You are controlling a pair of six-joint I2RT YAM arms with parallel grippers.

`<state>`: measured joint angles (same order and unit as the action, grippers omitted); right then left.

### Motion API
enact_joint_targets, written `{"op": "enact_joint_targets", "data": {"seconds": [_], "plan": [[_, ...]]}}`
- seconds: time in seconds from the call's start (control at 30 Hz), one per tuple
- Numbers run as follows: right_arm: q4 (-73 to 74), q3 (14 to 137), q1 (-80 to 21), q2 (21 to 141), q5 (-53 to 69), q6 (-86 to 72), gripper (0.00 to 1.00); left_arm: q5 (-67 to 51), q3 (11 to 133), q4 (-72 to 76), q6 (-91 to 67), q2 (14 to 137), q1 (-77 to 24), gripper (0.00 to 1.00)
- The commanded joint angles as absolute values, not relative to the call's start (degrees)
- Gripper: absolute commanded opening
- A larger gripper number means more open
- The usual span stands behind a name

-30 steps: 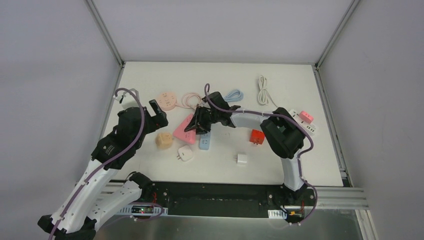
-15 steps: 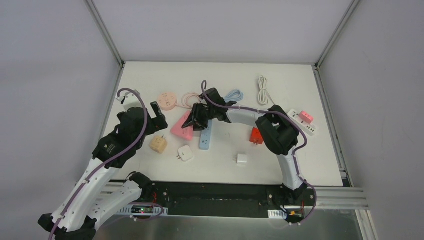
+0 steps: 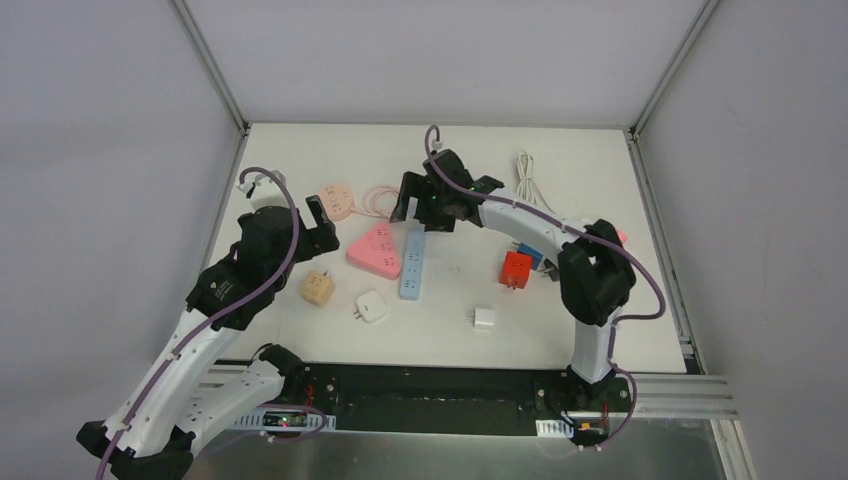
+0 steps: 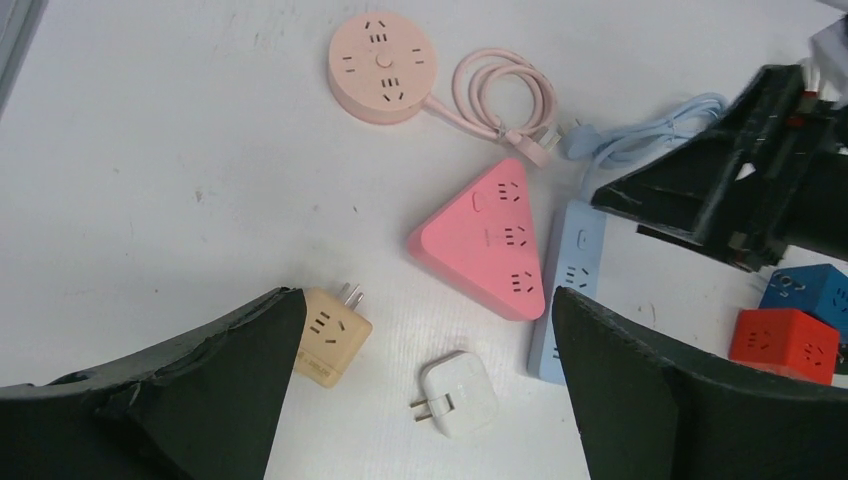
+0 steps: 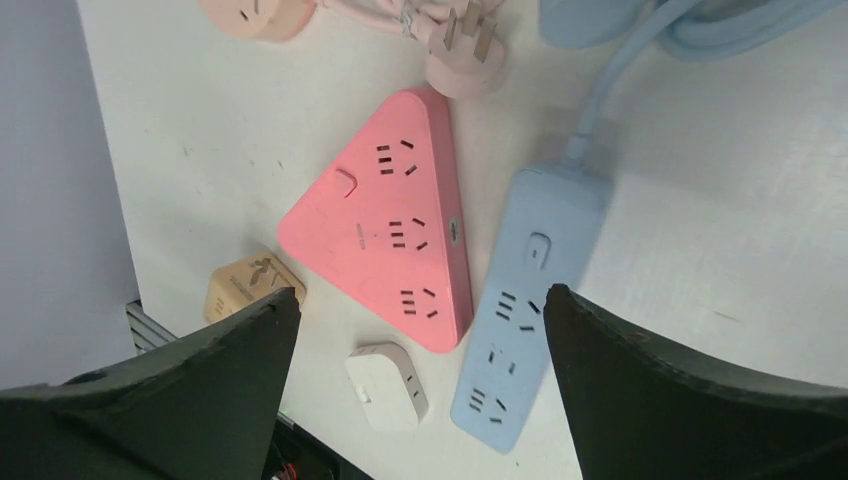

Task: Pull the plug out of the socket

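Note:
The pink triangular socket (image 3: 378, 250) (image 4: 485, 240) (image 5: 395, 235) lies flat on the table with all its outlets empty. To its left the beige cube plug (image 3: 318, 287) (image 4: 328, 335) (image 5: 240, 285) lies apart from it, prongs free. My left gripper (image 3: 322, 225) (image 4: 425, 300) hovers open above the beige plug and a white adapter (image 4: 458, 393), holding nothing. My right gripper (image 3: 405, 205) (image 5: 420, 295) hangs open above the socket's far side, also holding nothing.
A blue power strip (image 3: 411, 267) (image 5: 525, 300) lies right beside the socket. A round pink socket (image 3: 335, 198) with its cord sits behind. A red cube (image 3: 515, 269), a second white adapter (image 3: 483, 319) and a white cable (image 3: 528, 180) lie to the right.
My right gripper has opened, let go of the pink socket and lifted back toward the far side. The socket now lies flat. The left gripper has barely moved.

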<state>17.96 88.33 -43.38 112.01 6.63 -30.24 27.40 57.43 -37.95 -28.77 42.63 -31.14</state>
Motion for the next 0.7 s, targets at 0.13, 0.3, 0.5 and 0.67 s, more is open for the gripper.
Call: {"op": "enact_joint_targets", "data": {"seconds": [0.13,0.3,0.5,0.67], "plan": [[27.53,83.74,-34.59,92.68,-0.64,-22.82,0.93,24.03,59.90,-33.14,-26.67,44.19,-31.20,0.99],[35.28,80.65,-25.53,85.02,-11.75,-17.78,0.93,21.18,59.48,-31.57,-26.96,45.66,-31.25,0.99],[41.56,76.24,-9.23,80.30,-16.90,-16.43,0.93,18.82,59.29,-29.31,-26.98,47.11,-31.20,0.99],[41.59,71.22,2.42,77.60,-15.31,-15.20,0.93,17.06,59.50,-28.57,-26.98,48.45,-31.20,0.99]]}}
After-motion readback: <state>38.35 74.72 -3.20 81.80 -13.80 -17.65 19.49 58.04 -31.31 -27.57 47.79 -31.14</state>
